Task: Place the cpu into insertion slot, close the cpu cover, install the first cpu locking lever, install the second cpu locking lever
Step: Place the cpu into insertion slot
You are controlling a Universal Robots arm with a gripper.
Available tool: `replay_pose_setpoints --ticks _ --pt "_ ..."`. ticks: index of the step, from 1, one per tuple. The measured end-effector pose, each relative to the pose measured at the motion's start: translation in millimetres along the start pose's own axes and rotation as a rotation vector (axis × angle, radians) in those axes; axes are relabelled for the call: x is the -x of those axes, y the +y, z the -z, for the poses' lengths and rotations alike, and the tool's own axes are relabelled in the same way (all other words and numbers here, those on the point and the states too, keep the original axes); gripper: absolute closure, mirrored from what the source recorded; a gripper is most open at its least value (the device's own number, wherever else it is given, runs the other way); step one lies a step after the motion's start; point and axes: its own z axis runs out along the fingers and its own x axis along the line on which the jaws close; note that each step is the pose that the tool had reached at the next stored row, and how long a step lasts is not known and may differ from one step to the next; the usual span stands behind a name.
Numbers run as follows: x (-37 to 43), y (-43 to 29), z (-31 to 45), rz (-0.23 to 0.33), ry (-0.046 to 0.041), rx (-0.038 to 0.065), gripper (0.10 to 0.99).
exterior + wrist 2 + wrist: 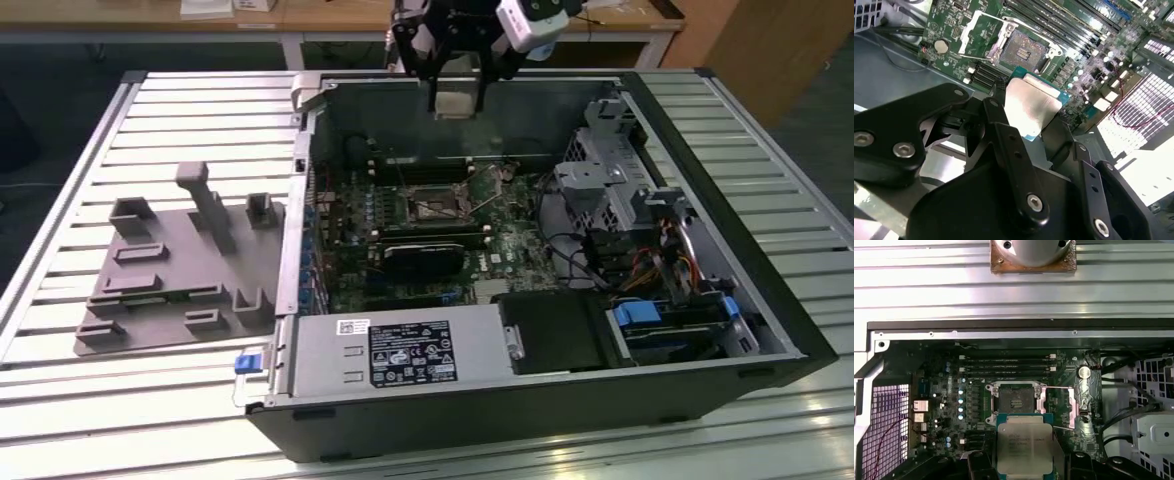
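My gripper hangs above the far wall of the open computer case, shut on the cpu, a flat square chip with a dull silver top. In both wrist views the cpu sits between the black fingers, tilted, some way above the motherboard. The insertion slot lies bare below it, dark in the centre with a silver rim. The cpu cover, a thin silver frame, stands swung open to one side of the slot.
Long black memory slots run beside the socket. A black card and the grey power supply lie nearer the case front, with a drive cage and cables on the exterior view's right. A grey fixture plate lies outside the case.
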Motion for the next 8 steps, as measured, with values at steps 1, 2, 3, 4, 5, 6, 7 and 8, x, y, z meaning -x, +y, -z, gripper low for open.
replay_pose_setpoints --ticks 1,2,3,4,5,6,7,8 --pt "0.0 -0.1 -0.7 -0.018 -0.0016 0.0 0.553" --pt "0.0 -0.1 -1.5 -0.036 -0.0031 0.001 0.553" --pt "0.0 -0.2 -2.3 -0.054 -0.0047 0.001 0.553" --pt "0.0 -0.3 -3.3 -0.072 -0.0062 0.001 0.553" --pt "0.1 -0.4 -4.5 -0.09 -0.0078 0.002 0.553" --pt "0.1 -0.5 -5.8 -0.109 -0.0095 0.002 0.553" --pt "0.1 -0.6 -7.1 -0.127 -0.0111 0.002 0.553" --pt "0.2 -0.7 -8.5 -0.145 -0.0127 0.003 0.553"
